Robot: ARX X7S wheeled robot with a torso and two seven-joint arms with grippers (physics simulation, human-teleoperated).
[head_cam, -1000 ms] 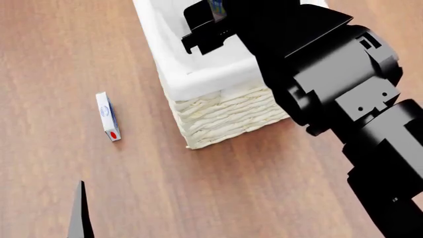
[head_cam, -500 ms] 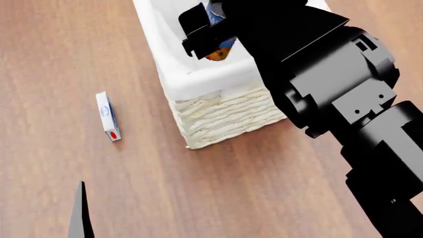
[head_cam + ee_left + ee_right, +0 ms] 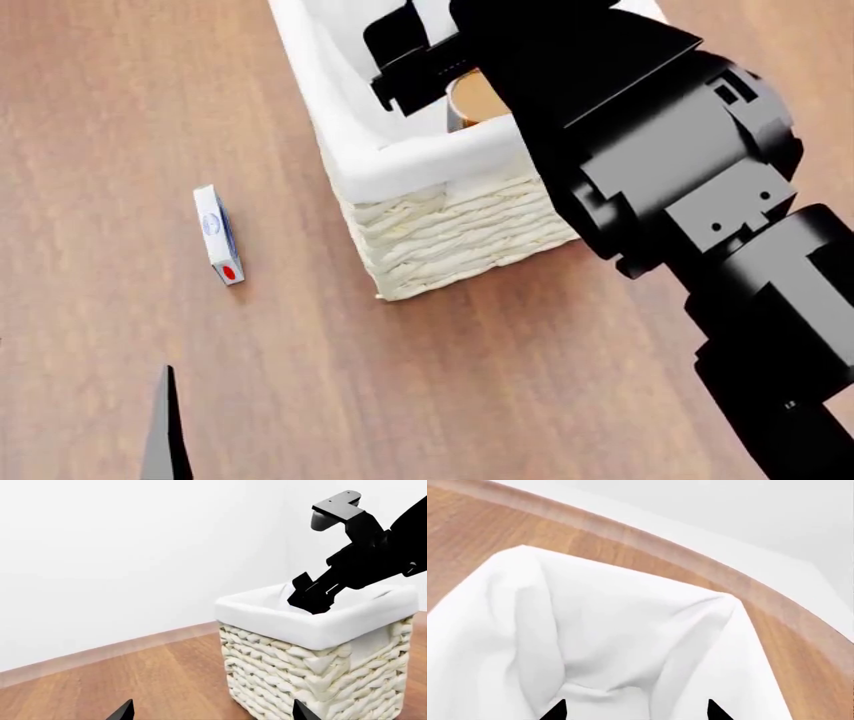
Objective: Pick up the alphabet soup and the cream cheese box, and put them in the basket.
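Since half a second ago, the alphabet soup (image 3: 478, 97) has dropped from your right tool (image 3: 424, 62) into the basket (image 3: 441, 230), round end up; that tool now hangs empty, spread wide, over the liner. The cream cheese box (image 3: 218, 235) lies on the bench (image 3: 120, 110) left of the basket, long axis running away from you, red spot nearest, logo unreadable. Your left tool (image 3: 210, 712) also stands wide, empty.

Woven basket (image 3: 313, 665) with white liner, black right arm (image 3: 360, 550) reaching in, wooden floor (image 3: 147, 680)
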